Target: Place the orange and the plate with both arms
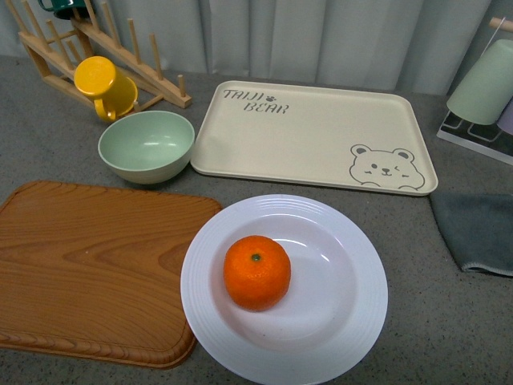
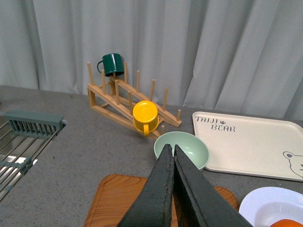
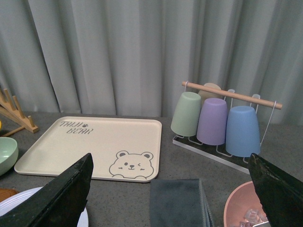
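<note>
The orange (image 1: 256,273) sits in the white plate (image 1: 353,321) at the front middle of the grey counter. A sliver of the orange (image 2: 289,223) and of the plate (image 2: 265,203) shows in the left wrist view, and a bit of the plate's rim (image 3: 14,201) in the right wrist view. Neither arm shows in the front view. My left gripper (image 2: 171,149) is shut and empty, held above the wooden board. My right gripper (image 3: 170,163) is open wide and empty, above the grey cloth.
A wooden cutting board (image 1: 88,273) lies left of the plate. Behind are a pale green bowl (image 1: 147,146), a cream bear tray (image 1: 313,136), a yellow mug (image 1: 104,87) at a wooden rack (image 1: 120,56). A grey cloth (image 1: 477,233), cup rack (image 3: 222,118) and pink bowl (image 3: 236,203) stand at the right.
</note>
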Robot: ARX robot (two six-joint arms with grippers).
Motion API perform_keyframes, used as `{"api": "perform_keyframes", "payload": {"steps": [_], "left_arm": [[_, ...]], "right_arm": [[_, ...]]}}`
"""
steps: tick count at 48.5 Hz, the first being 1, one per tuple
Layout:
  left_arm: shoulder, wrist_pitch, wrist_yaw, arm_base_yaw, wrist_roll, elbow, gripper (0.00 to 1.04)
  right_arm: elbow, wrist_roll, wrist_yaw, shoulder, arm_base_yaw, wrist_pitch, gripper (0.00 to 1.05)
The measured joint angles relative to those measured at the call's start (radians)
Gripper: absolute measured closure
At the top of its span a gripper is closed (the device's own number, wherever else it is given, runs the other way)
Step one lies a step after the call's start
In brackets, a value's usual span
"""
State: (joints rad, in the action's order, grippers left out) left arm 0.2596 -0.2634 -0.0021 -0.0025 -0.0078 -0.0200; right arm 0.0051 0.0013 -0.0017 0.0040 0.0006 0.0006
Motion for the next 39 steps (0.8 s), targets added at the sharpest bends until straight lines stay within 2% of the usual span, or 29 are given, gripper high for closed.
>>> {"api": "perform_keyframes", "payload": {"steps": [15,21,32,34,37,39], "left_arm": [[-0.085,0.086,0.0,0.0,0.0,0.0,1.01],[-0.219,0.248,0.002,0.0,0.0,0.0,1.01],[-0.254,0.263,0.002,0.0,0.0,0.0,1.01],[-0.254,0.263,0.002,0.0,0.0,0.0,0.95],[-0.255,0.263,0.002,0.0,0.0,0.0,0.81],[-0.255,0.263,0.002,0.0,0.0,0.0,0.74]], "right_arm": [[0.0,0.0,0.0,0.0,0.0,0.0,0.09],[0.0,0.0,0.0,0.0,0.0,0.0,0.09],[0.0,0.0,0.0,0.0,0.0,0.0,0.09],[0.0,0.0,0.0,0.0,0.0,0.0,0.09],[0.0,0.0,0.0,0.0,0.0,0.0,0.09],[0.023,0.003,-0.001,0.029,-0.003,-0.063,0.09]]}}
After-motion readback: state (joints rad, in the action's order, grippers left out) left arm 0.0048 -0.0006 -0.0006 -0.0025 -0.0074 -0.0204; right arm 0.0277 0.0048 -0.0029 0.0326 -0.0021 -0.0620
